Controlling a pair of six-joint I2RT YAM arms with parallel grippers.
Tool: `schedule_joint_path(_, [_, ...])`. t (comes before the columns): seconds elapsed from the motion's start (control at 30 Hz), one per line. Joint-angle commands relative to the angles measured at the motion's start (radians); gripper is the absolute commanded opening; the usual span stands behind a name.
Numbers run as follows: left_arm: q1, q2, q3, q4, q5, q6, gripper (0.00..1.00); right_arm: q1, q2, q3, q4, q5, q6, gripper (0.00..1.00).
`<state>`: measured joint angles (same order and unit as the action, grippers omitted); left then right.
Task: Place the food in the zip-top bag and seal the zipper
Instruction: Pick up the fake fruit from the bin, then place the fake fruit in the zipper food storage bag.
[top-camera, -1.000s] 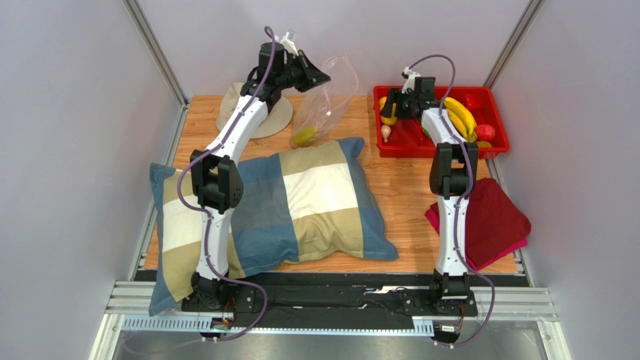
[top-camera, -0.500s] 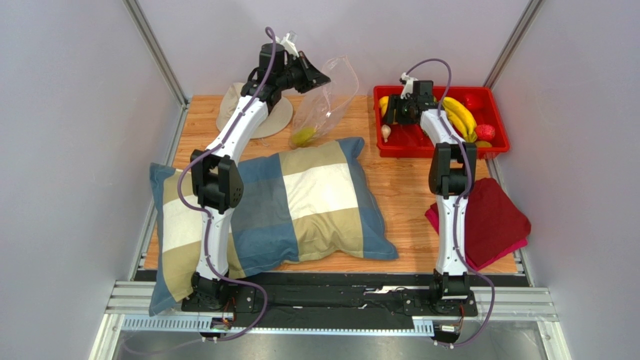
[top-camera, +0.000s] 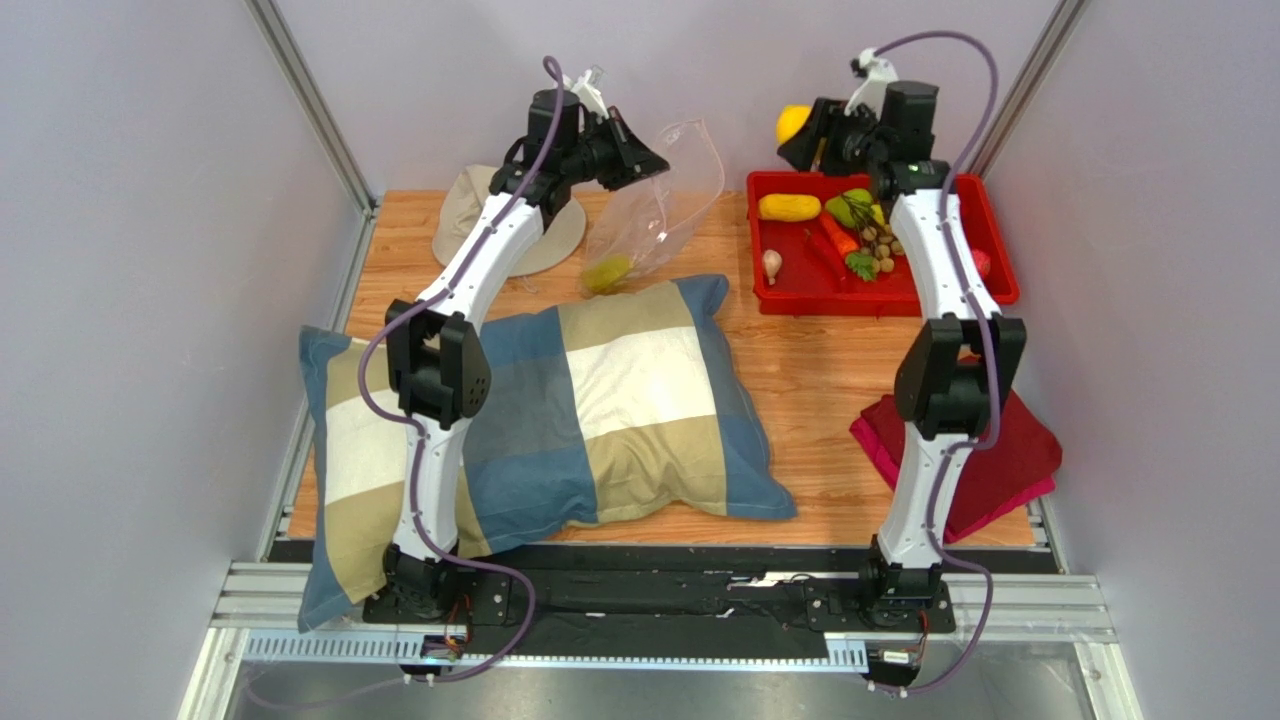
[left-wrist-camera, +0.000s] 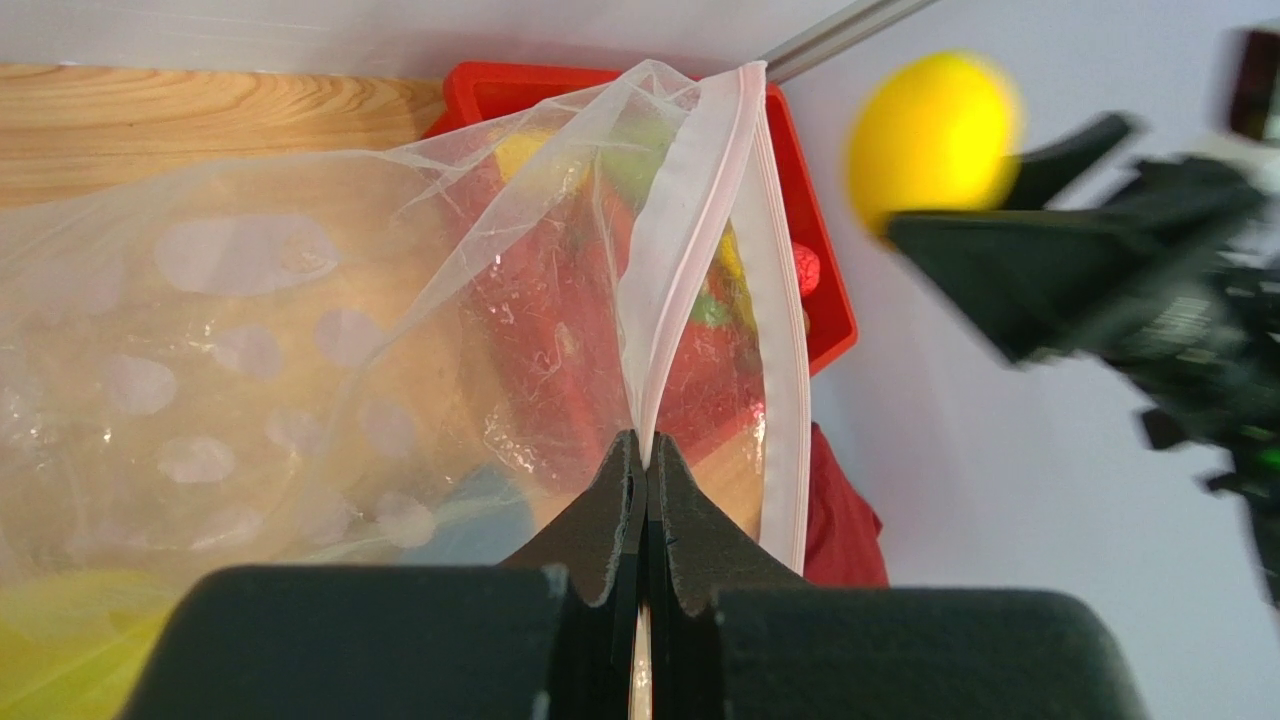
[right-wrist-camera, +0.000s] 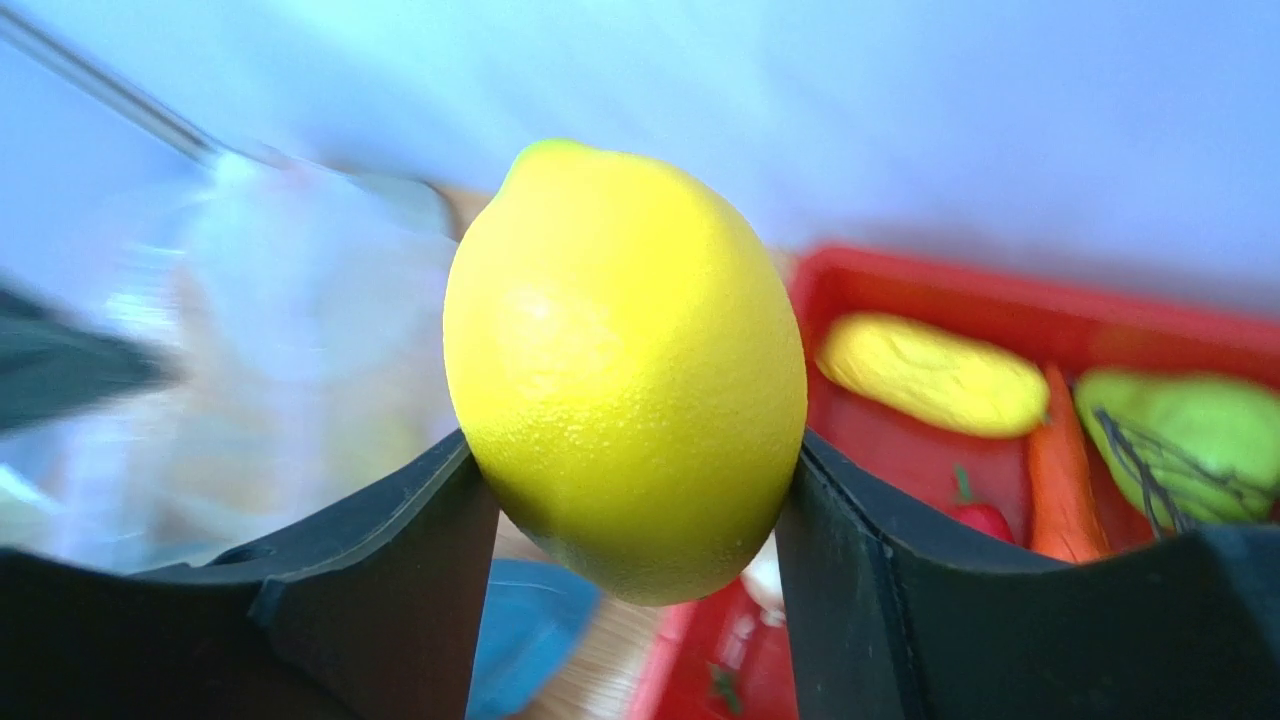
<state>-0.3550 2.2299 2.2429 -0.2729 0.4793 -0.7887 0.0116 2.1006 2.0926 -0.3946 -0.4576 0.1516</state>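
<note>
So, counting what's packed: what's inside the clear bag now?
One yellow-green piece lies at the bottom of the zip-top bag. Nothing else shows through the plastic; the left gripper hides a bit of its mouth.

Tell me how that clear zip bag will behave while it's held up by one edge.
Probably floppy: the zip-top bag hangs crumpled from the left gripper, pinched shut on its zipper. Its mouth likely sags rather than gaping wide. The green piece inside seems to weigh the bottom down, so it may swing.

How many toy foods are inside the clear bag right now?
1: a yellow-green piece lying at the bottom of the zip-top bag, by the pillow. The crinkly plastic could hide more.
</note>
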Motion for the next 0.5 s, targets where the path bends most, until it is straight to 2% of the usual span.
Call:
schedule_joint_path(0.0, [-0.009, -0.024, 0.011, 0.001, -0.008, 0.031, 0.00, 0.028, -0.168, -0.055, 0.115, -0.118, 0.123, 0.29])
schedule_joint_path(0.2, [-0.015, -0.027, 0.021, 0.006, -0.010, 0.034, 0.00, 0.135, -0.231, -0.140, 0.100, -0.154, 0.123, 0.31])
schedule_joint_path(0.43, [-0.016, -0.030, 0.023, 0.003, -0.001, 0.036, 0.00, 0.226, -0.147, -0.120, 0.048, -0.122, 0.033, 0.32])
schedule_joint_path(0.47, [-0.016, -0.030, 0.023, 0.001, -0.001, 0.037, 0.00, 0.238, -0.134, -0.108, 0.036, -0.113, 0.025, 0.35])
